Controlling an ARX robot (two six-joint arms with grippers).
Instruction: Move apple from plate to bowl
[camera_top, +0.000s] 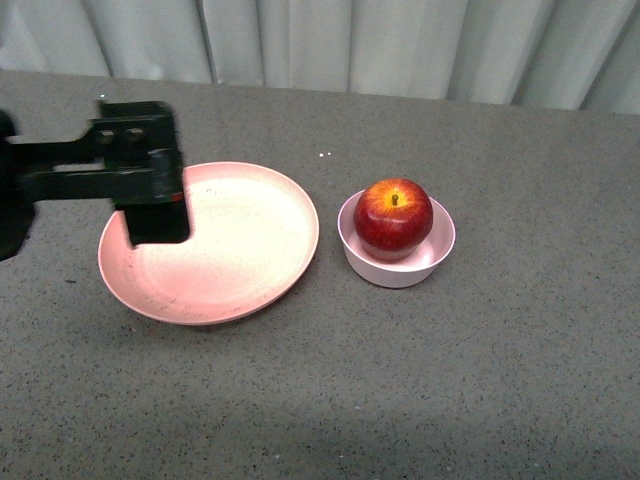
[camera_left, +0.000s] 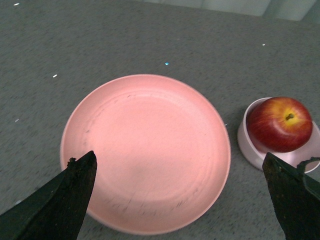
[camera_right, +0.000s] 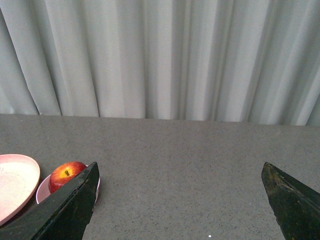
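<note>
Red apple (camera_top: 393, 218) hides the bowl's (camera_top: 396, 268) floor; both end effectors gape, empty.

glossy apple (camera_top: 393, 218), matt bowl (camera_top: 432, 262), rough grey table (camera_top: 480, 380)

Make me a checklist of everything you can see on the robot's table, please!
Surface: grey speckled table, a few tiny pale flecks on it.
Job's things: the apple sits in the bowl, stem up; the plate beside the bowl holds nothing.
Clutter: nothing seen.
Grippers: the left gripper hangs open over the plate with nothing in it; the right gripper is open with nothing in it, off to the side of the bowl, out of the front view.
Cables: nothing seen.
Surroundings: pale pleated curtain behind the table.
</note>
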